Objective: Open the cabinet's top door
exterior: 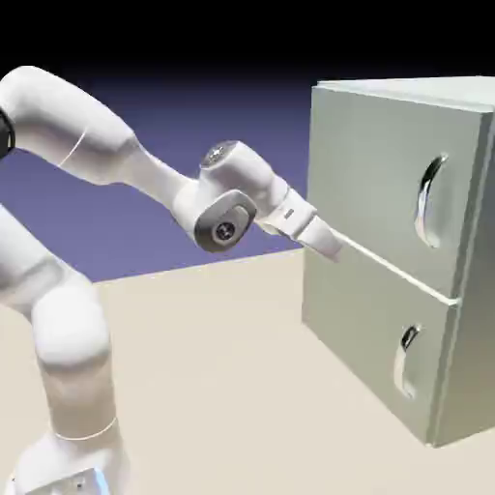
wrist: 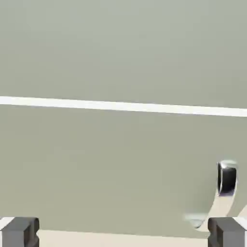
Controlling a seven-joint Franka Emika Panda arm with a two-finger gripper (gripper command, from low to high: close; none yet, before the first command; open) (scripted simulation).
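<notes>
Setting: physics simulation, robotics test scene. A white robot arm (exterior: 227, 198) is standing over a plain beige surface (exterior: 213, 367); a lone pale cabinet (exterior: 387, 184) is facing it; a blue-violet backdrop (exterior: 145, 232) is fading upward to black.

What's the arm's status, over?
Pincer open, holding nothing. Top door shut, its curved silver handle untouched. Nothing seen blocking that handle.
</notes>
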